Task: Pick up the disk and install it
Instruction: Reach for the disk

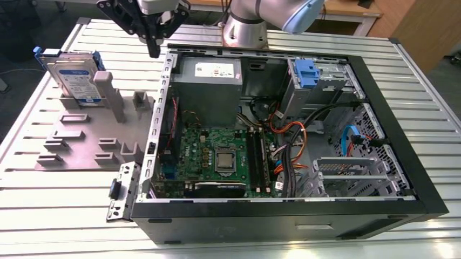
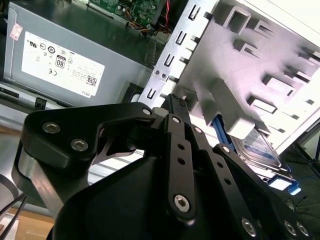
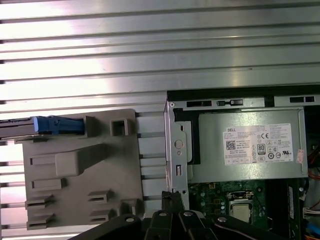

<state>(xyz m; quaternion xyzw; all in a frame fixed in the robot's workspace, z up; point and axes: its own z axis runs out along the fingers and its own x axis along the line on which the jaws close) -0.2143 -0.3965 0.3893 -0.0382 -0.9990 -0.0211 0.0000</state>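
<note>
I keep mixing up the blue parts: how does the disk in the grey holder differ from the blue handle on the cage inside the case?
The disk is a silver-grey labelled slab framed in blue; the handle is all blue. The disk is larger than the handle. The disk stands outside the case, the handle sits inside it. Both have blue plastic.

Look: I see the disk (image 1: pixel 72 75) as a flat silver-grey hard drive with a white-and-blue label, framed by a blue plastic bracket.
Pose: it stands upright on its edge, label face showing in the exterior view.
Seat: slotted into the grey holder fixture (image 1: pixel 79 141).
From my gripper (image 1: pixel 153 52): well apart, off to the exterior view's left, not touching.
First wrist view: edge-on (image 3: pixel 55 124), blue bracket showing.
</note>
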